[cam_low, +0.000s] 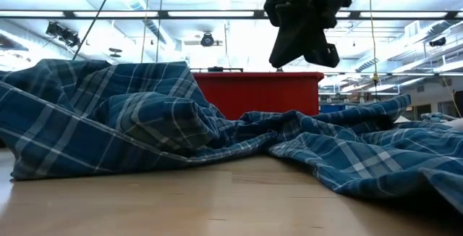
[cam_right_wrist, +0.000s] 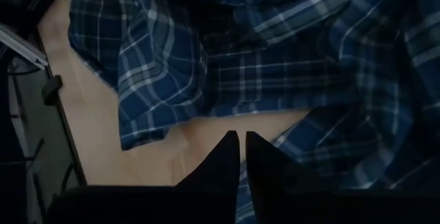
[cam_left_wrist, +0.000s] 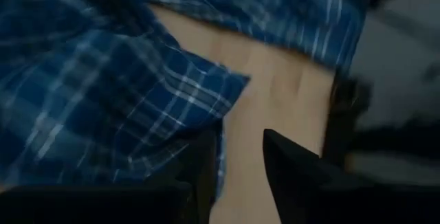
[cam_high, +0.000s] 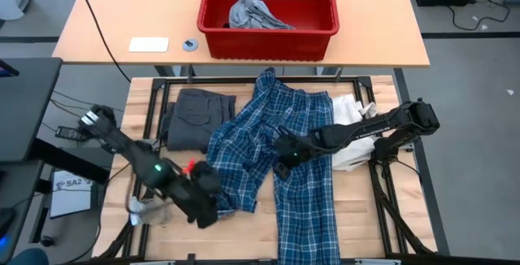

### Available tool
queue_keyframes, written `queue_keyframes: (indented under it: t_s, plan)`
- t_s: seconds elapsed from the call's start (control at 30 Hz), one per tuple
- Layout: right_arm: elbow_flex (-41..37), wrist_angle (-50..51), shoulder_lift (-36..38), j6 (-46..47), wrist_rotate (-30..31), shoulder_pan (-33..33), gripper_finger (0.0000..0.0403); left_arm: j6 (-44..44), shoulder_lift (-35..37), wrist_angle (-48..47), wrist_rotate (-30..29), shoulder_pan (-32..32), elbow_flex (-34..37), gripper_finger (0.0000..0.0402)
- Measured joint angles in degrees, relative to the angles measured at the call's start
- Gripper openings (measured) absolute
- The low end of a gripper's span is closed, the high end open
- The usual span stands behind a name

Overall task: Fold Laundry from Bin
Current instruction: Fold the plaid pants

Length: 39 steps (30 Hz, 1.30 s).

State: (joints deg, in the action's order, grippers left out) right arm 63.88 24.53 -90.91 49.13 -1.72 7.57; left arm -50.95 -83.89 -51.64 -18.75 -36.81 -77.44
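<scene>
- we are working the plaid garment (cam_high: 284,155), which is lying spread across the middle of the wooden table (cam_high: 357,216), its long axis running from the far edge by the red bin (cam_high: 268,9) down toward the near edge.
- our left gripper (cam_high: 203,204) is hanging high over the garment's near-left hem; in its wrist view the fingers (cam_left_wrist: 289,162) are standing slightly parted with bare wood between them, holding nothing, and the plaid edge (cam_left_wrist: 206,86) is lying right beside one finger.
- our right gripper (cam_right_wrist: 242,148) is hovering above the garment's middle, fingers nearly touching and holding no cloth, over a strip of bare table between two plaid folds.
- we are judging the left arm nearer to a free corner, so the next pinch probably falls to it.
- the cloth is looking rumpled: blue-and-white checks, ridged in soft folds, one leg-like panel trailing long toward the near edge.
- a dark grey piece (cam_high: 195,119) is lying folded at the left, a light grey piece (cam_high: 252,13) in the bin.
</scene>
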Motion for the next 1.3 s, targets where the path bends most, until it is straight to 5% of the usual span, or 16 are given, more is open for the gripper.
queue_keyframes:
  t_s: [0.43, 0.8, 0.93, 1.1, 1.3]
  plan:
    - [0.0, 0.02, 0.0, 9.61, 5.16, 6.22, 0.0034, 10.31, -10.99, 24.86, 7.98, 1.85, 13.95, 0.0134]
    - [0.0, 0.05, 0.0, 6.07, 3.49, 6.71, 0.0034, 11.74, -17.59, 30.5, 9.22, 4.01, 15.99, 0.0131]
    - [0.0, 0.14, 0.0, 4.8, 3.39, 7.27, 0.0034, 10.36, -18.61, 30.59, 12.35, 4.03, 15.99, 0.01]
    - [0.0, 0.54, 0.0, 2.49, 4.72, 7.7, 0.0034, 8.84, -18.59, 29.93, 17.46, 4.01, 15.97, 0.0012]
    - [0.0, 0.53, 0.0, 1.37, 4.68, 7.7, 0.0034, 14.96, -16.28, 26.39, 23.55, 3.84, 10.86, 0.0004]
